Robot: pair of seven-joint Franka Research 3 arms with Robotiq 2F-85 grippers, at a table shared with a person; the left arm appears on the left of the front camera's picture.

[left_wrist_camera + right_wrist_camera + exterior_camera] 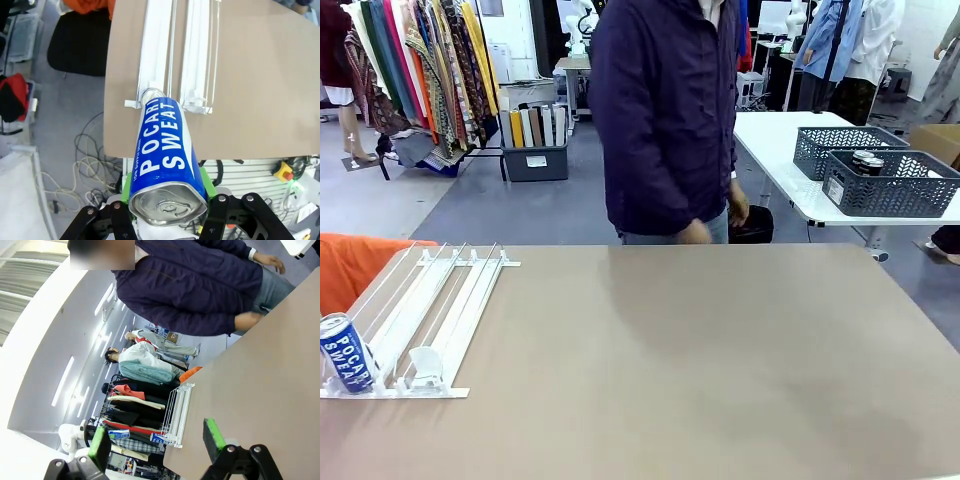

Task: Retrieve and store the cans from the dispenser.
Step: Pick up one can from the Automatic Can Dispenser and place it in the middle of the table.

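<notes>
You see a glossy printed metal can [345, 355] at 8 o'clock, a smooth white plastic dispenser [463, 310] and a matt tan table [720, 380].

The dispenser [440, 320] lies on the table [700, 370], at its left side. The can [345, 352] is at the dispenser's front left end; another is between the left gripper [167, 197] pads [209, 187]. A person [665, 110] stands behind the table's far edge. Two baskets [890, 185] sit on a second table [770, 140], behind right.

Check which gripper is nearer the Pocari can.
Left. The left gripper is clamped on a can in the air; the right gripper is open, far from it.
</notes>
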